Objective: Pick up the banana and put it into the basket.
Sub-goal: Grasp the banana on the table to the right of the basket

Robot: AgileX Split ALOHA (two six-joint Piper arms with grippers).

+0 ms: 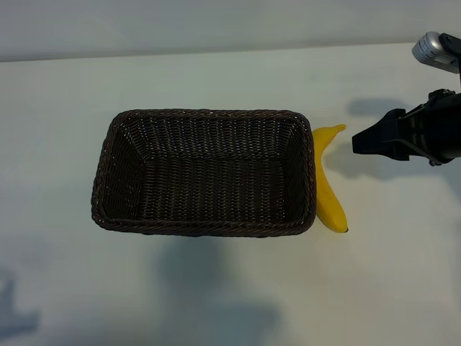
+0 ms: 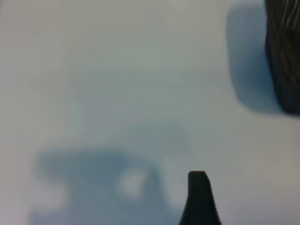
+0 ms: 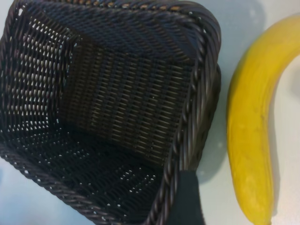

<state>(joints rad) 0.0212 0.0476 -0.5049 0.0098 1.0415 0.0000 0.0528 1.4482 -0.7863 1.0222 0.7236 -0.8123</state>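
White smooth table (image 1: 216,303); woven wicker basket (image 1: 204,115); curved glossy banana (image 1: 329,187).

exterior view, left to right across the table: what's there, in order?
basket → banana, lying on the table against the basket's right side → right gripper, open, apart from the banana.

Lab test bench, bare white table (image 1: 216,288), robot arm (image 1: 432,133)

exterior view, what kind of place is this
Probably a robot test bench or lab: a bare white table holding only a basket and a banana, with the right end effector reaching in from the side.
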